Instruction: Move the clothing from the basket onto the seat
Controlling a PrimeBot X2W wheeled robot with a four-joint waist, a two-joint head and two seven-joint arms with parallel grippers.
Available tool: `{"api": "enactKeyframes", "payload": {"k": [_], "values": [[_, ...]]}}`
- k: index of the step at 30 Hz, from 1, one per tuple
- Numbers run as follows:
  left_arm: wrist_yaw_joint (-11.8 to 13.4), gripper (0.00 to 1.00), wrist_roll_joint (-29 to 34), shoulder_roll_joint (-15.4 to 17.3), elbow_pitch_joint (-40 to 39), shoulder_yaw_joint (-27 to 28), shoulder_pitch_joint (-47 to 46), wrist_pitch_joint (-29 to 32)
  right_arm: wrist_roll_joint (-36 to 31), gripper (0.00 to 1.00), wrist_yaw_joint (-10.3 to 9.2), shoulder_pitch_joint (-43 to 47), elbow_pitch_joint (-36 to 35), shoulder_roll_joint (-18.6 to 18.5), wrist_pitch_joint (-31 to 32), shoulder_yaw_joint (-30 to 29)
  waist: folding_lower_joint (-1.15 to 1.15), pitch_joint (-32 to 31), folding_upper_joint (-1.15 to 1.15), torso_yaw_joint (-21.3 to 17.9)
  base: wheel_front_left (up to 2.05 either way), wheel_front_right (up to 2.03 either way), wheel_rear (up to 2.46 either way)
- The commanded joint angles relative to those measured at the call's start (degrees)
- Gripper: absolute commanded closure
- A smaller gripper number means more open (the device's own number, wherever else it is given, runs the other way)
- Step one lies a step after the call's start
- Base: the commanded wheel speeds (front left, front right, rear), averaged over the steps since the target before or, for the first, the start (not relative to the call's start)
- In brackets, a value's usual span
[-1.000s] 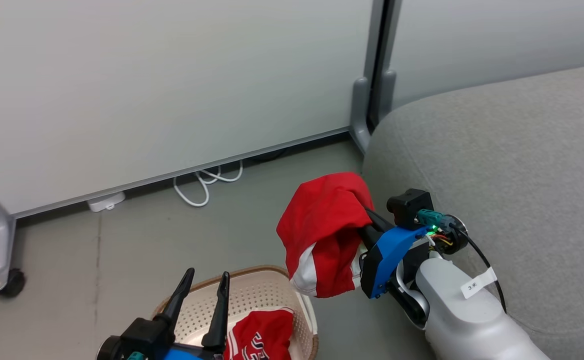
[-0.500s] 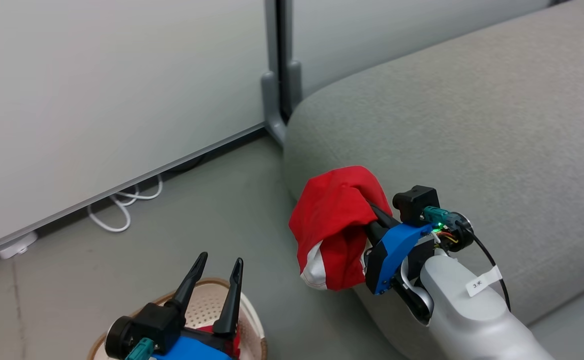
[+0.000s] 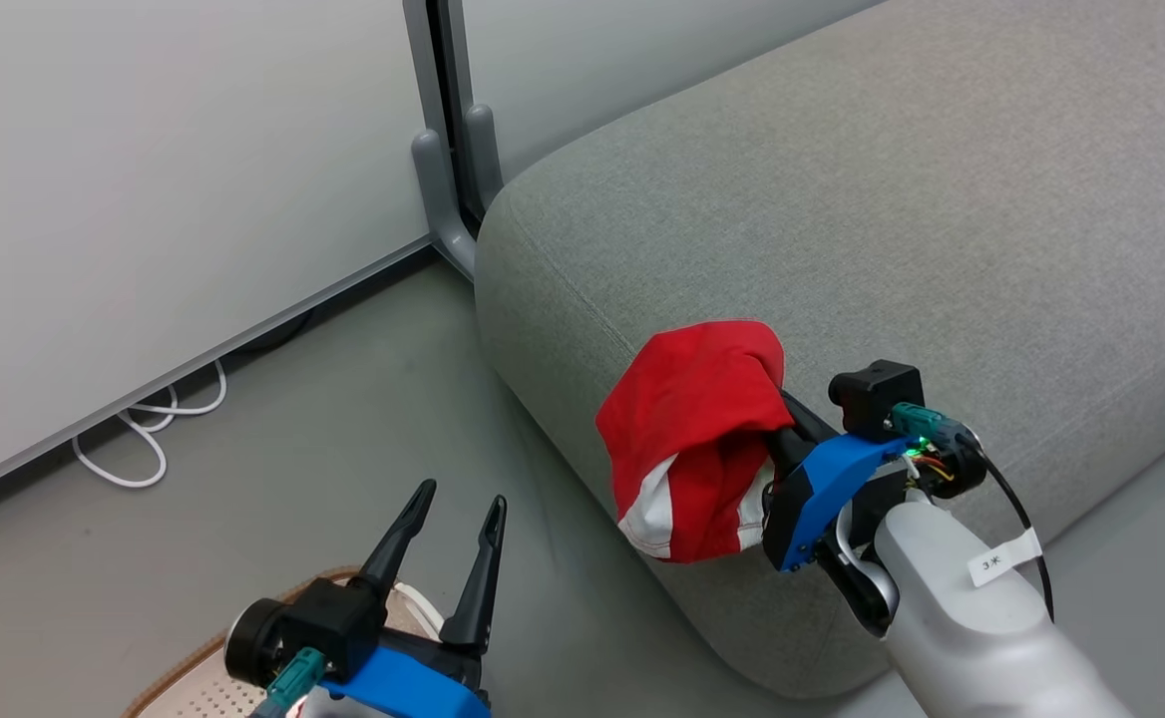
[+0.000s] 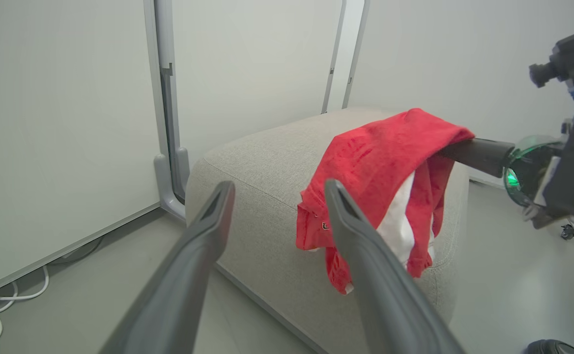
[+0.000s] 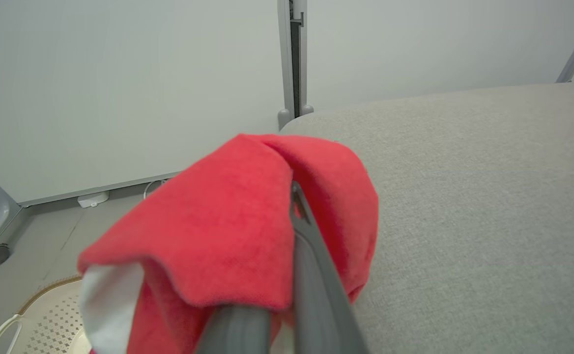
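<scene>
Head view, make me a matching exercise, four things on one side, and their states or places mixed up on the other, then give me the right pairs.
Things:
1. left hand
2. right hand
3. jersey
4. basket

States or places:
a. on the floor, cut off by the picture's bottom edge
b. open, holding nothing
c. shut on red fabric
d. red and white, hanging in the air

Pairs: 1-b, 2-c, 3-d, 4-a
</scene>
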Motion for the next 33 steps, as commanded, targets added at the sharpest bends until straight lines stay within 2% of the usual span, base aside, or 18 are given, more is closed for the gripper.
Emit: {"api": "enactKeyframes", "payload": {"k": [1, 9, 15, 23, 28, 33], "values": [[0.0, 0.00, -0.3, 0.4, 0.1, 0.1, -1.0, -0.2, -0.4, 1.00, 0.01, 0.8, -0.3, 0.0, -0.4, -0.3, 0.00, 0.1, 0.00, 0.0, 0.00, 0.00, 0.00], [0.0, 0.00, -0.5, 1.0, 0.5, -0.1, -1.2, -0.2, -1.5, 1.00, 0.01, 1.9, -1.4, 0.5, -0.1, -2.4, 0.00, 0.4, 0.00, 0.0, 0.00, 0.00, 0.00], [0.0, 0.00, 0.4, 1.1, -0.4, 1.2, -0.2, -0.2, -0.8, 1.00, 0.01, -1.5, -2.8, 0.0, 0.5, -5.0, 0.00, 1.5, 0.00, 0.2, 0.00, 0.00, 0.00], [0.0, 0.00, 1.5, 2.9, -2.0, -0.2, -2.8, -0.2, 0.6, 1.00, 0.01, -9.4, -1.6, -5.4, 2.7, -12.6, 0.00, 7.1, 0.00, 3.2, 0.00, 0.00, 0.00], [0.0, 0.00, 1.8, 4.6, -3.0, -1.9, -6.1, -0.2, 1.4, 1.00, 0.01, -15.2, 0.2, -11.6, 3.9, -17.3, 0.00, 12.5, 0.00, 5.9, 0.00, 0.00, 0.00], [0.0, 0.00, 2.1, 6.5, -4.7, -3.0, -9.6, -0.2, 2.1, 1.00, 0.01, -20.0, 2.6, -17.0, 2.5, -24.1, 0.00, 18.6, 0.00, 8.3, 0.00, 0.00, 0.00]]}}
